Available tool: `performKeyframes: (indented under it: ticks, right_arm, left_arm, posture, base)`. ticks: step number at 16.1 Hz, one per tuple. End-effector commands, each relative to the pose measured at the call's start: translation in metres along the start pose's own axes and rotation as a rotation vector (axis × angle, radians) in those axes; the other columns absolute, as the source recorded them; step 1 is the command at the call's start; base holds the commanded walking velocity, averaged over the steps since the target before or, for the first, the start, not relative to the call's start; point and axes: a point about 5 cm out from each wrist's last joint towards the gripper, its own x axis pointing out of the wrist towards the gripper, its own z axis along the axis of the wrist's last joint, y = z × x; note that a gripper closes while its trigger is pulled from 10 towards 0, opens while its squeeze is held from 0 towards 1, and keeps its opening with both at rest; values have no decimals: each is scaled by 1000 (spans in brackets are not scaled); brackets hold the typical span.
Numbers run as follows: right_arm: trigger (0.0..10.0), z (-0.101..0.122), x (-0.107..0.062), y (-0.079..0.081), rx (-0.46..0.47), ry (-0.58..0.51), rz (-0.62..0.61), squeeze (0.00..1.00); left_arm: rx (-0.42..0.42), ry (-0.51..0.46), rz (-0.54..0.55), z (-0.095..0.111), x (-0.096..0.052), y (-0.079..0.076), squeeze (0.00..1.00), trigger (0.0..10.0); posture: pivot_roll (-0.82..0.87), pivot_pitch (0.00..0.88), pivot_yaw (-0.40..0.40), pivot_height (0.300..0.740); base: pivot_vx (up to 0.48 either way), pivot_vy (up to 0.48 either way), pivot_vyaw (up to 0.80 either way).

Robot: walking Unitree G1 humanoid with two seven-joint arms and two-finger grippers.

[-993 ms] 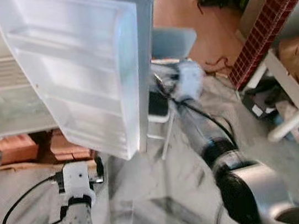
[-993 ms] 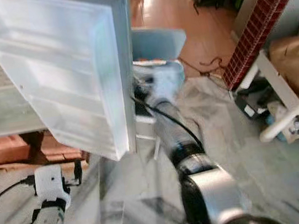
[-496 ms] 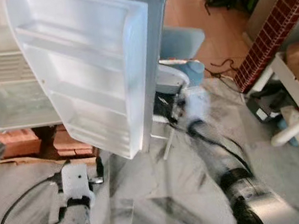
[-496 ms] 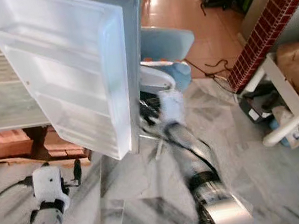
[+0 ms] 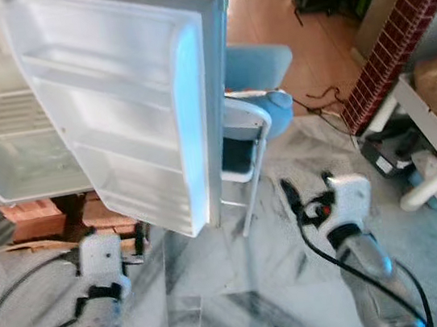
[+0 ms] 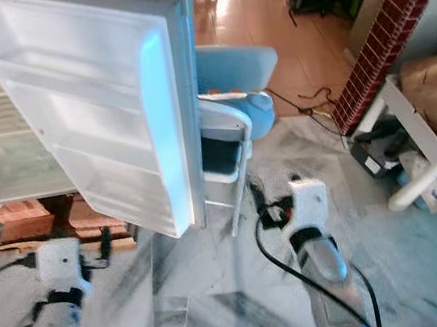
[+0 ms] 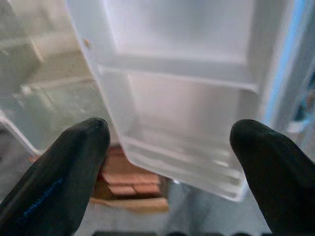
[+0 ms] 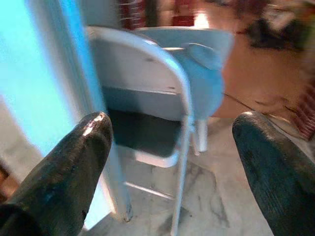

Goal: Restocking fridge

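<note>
So the fridge door (image 5: 139,118) is swung wide open now, its shelves bare, and behind it you can see the fridge interior (image 5: 3,137), which looks bare too. The big change from a second ago: the right arm was stretched out by the door edge, up near the folding chair (image 5: 244,139), and it has since pulled back and dropped low over the marble floor (image 6: 217,269). The right pincer (image 6: 277,200) now hangs clear of the door, fingers spread wide with nothing between them, pointing at the chair and the door's edge in the wrist view. The left pincer (image 5: 128,245) sits low under the door's bottom corner, also spread and holding nothing, looking up at the door shelves. My read is the opening step is done and the door stays open by itself. Nothing to restock is in either pincer, so I'd guess fetching the groceries comes next.
</note>
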Motion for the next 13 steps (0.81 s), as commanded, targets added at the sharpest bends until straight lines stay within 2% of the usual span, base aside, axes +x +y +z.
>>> performKeyframes:
  ticks: [1, 2, 3, 4, 5, 7, 10, 13]
  right_arm:
    - [10000, 0, -5, -8, -10, -17, -63, 0]
    - [10000, -1, -6, -7, -10, -16, -67, 0]
    - [10000, -6, -9, -5, -14, 1, -65, 0]
    - [10000, -11, -11, -4, -27, 19, -64, 0]
    - [10000, -13, -12, -8, -27, 19, -90, 0]
    - [10000, -10, -12, -13, -27, -4, -137, 0]
    - [10000, -7, -11, -15, -43, -15, -117, 0]
    - [10000, 0, 1, -9, -74, -36, -45, 0]
  left_arm:
    - [24, -39, -6, 8, 4, 4, 0, 10000]
    - [30, -41, -8, 8, 5, 4, 0, 10000]
    - [19, -36, -33, 8, 10, 0, 0, 10000]
    - [24, -43, -95, 10, 18, -9, 0, 10000]
    - [28, -53, -137, 14, 24, -15, 0, 10000]
    - [43, -63, -175, 17, 33, -17, 0, 10000]
    - [3, -58, -169, 16, 38, -16, 0, 10000]
    - [-13, -69, -155, 16, 37, -19, 0, 10000]
  posture:
    - [161, 5, -21, 740]
    - [161, 5, -21, 740]
    - [139, 0, 14, 740]
    - [118, 0, 45, 740]
    - [105, 0, 60, 740]
    - [71, 0, 82, 740]
    - [66, 0, 66, 740]
    - [89, 2, 36, 740]
  base:
    - [0, 0, 0]
    - [0, 0, 0]
    - [0, 0, 0]
    - [0, 0, 0]
    - [0, 0, 0]
    - [0, 0, 0]
    - [0, 0, 0]
    - [0, 0, 0]
